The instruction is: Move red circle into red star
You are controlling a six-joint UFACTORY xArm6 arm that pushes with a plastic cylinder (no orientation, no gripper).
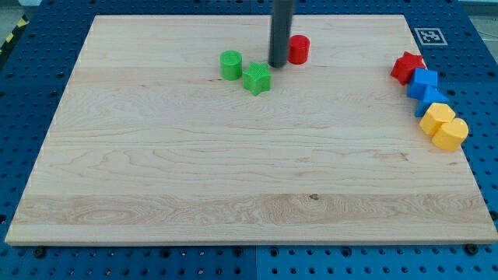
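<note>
beside red circle (pixel 299 49), view's left: my tip (pixel 278 64) | red star (pixel 406 67) well apart

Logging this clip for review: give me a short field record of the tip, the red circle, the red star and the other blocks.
tip: my tip at the red circle's left side, contact unclear
red circle: near the view's top, centre
red star: at the view's right, far from the circle
beside star: blue blocks, yellow blocks
left of tip: green circle, green star
</note>
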